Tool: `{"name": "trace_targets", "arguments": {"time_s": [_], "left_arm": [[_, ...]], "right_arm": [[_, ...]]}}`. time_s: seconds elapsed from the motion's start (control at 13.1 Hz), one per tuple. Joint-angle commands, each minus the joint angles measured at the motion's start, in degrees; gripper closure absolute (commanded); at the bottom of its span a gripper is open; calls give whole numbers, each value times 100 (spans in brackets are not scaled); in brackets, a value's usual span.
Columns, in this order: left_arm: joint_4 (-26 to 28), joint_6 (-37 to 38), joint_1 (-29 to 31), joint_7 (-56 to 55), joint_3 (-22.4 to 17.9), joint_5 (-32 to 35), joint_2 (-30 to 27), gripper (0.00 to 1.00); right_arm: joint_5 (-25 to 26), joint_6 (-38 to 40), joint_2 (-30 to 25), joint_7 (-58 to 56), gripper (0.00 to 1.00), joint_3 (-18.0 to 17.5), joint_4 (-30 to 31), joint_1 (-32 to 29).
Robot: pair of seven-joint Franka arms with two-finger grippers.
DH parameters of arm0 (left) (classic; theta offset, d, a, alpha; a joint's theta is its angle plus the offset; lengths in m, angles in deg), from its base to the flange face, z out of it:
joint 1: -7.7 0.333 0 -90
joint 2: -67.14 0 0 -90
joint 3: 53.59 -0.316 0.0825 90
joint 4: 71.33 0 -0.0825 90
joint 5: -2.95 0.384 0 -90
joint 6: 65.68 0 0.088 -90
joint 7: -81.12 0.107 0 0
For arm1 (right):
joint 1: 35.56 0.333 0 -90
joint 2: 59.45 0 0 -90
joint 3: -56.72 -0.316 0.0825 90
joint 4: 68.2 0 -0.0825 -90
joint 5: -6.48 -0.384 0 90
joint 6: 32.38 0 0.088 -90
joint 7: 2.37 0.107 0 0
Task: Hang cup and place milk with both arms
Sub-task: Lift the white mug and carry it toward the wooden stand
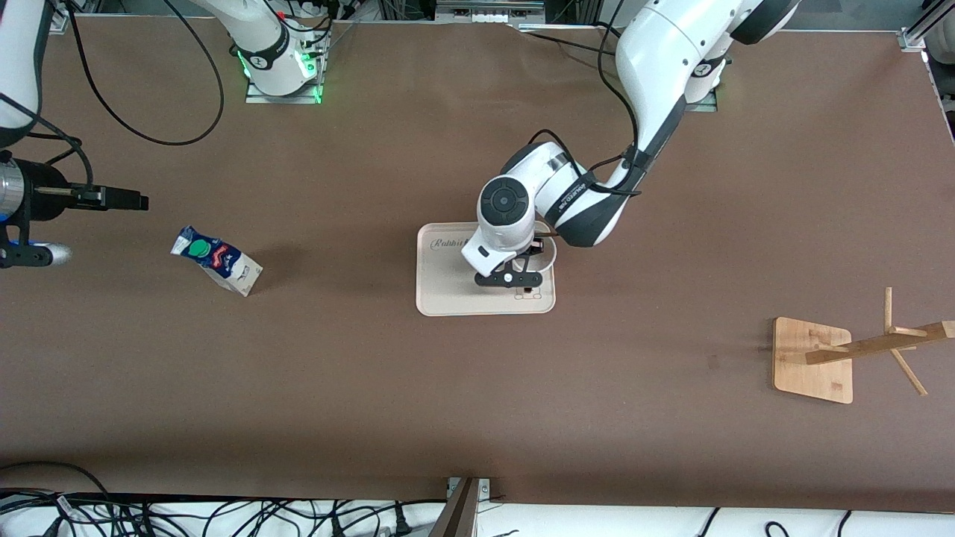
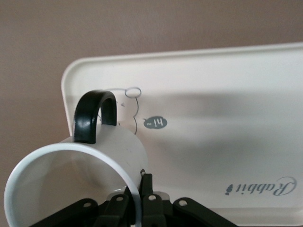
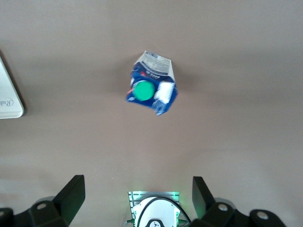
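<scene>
The white cup (image 1: 548, 256) with a black loop handle (image 2: 94, 116) is over the cream tray (image 1: 448, 287) in the middle of the table, mostly hidden under the left arm's wrist in the front view. My left gripper (image 1: 531, 270) is shut on the cup's rim (image 2: 71, 175), one finger (image 2: 147, 189) outside the wall and one inside. I cannot tell whether the cup rests on the tray (image 2: 227, 118). The blue milk carton (image 1: 216, 261) with a green cap stands on the table toward the right arm's end. My right gripper (image 1: 138, 200) is open and empty, high above the table beside the carton (image 3: 152, 90).
A wooden cup rack (image 1: 813, 359) with a post and pegs (image 1: 884, 343) stands toward the left arm's end, nearer the front camera than the tray. A corner of the tray (image 3: 8, 101) shows in the right wrist view. Cables lie along the table's edges.
</scene>
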Motion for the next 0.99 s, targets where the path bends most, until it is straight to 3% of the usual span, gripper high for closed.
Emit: {"name": "trace_targets", "arguments": {"time_s": [0.0, 0.23, 0.53, 0.76, 0.91], "left_arm": [[-19, 563, 453, -18, 3, 70, -665, 100], [-19, 845, 1068, 428, 3, 88, -1237, 100], [-19, 1074, 2087, 1657, 64, 70, -1704, 100], [-19, 1119, 2773, 2599, 64, -8, -1977, 100], [-19, 1319, 3247, 2890, 64, -420, -2109, 100]], "right_arm": [[225, 163, -242, 103, 0, -3, -147, 197], [271, 154, -287, 771, 0, -29, -374, 277], [244, -284, -173, 719, 0, -47, -1016, 242], [262, -1031, -6, 614, 0, -3, -1025, 128], [314, -1103, -5, 649, 0, -3, -999, 75]]}}
